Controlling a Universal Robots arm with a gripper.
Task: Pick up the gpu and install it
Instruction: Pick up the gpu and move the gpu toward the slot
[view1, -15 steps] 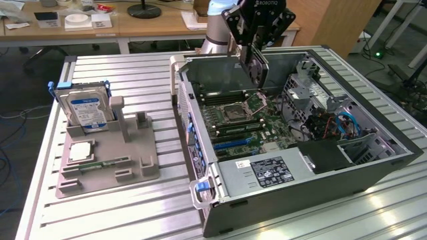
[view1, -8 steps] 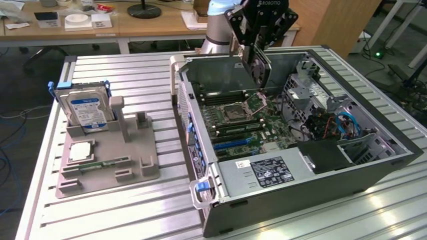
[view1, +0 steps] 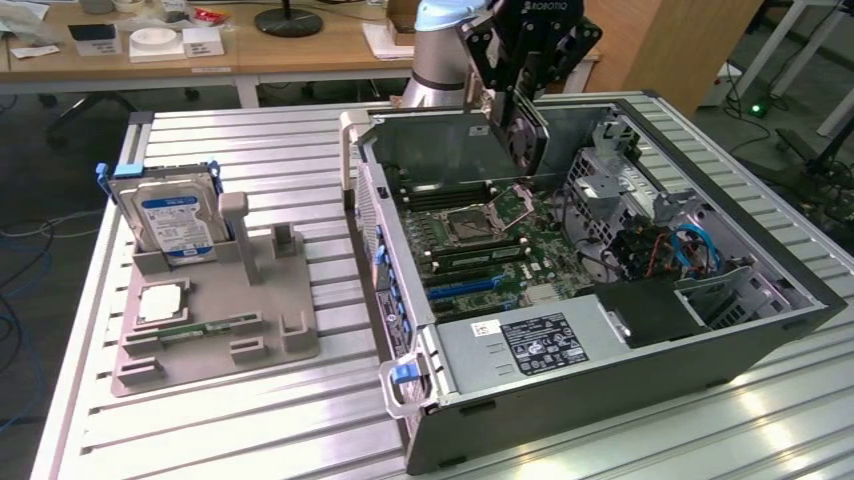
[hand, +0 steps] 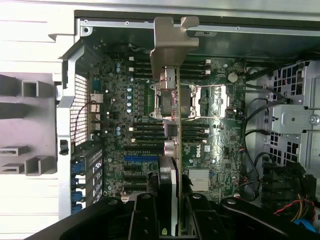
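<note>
My gripper (view1: 523, 92) is shut on the gpu (view1: 518, 132) and holds it on edge, hanging above the far part of the open computer case (view1: 747, 335). The card is clear of the motherboard (view1: 497, 250) below it. In the wrist view the gpu (hand: 172, 125) runs edge-on away from my gripper (hand: 171, 212), its silver end bracket (hand: 172, 37) at the far end. One black finger (hand: 145, 215) presses on each face. Under the card lie the processor socket (hand: 200, 100) and a blue expansion slot (hand: 142, 157).
A grey holder (view1: 214, 330) on the exterior view's left carries a silver hard drive (view1: 167, 215) and a narrow memory stick (view1: 207, 327). Inside the case sit a power supply (view1: 527, 345), a drive cage (view1: 614, 170) and loose cables (view1: 674, 250). Desks stand behind the table.
</note>
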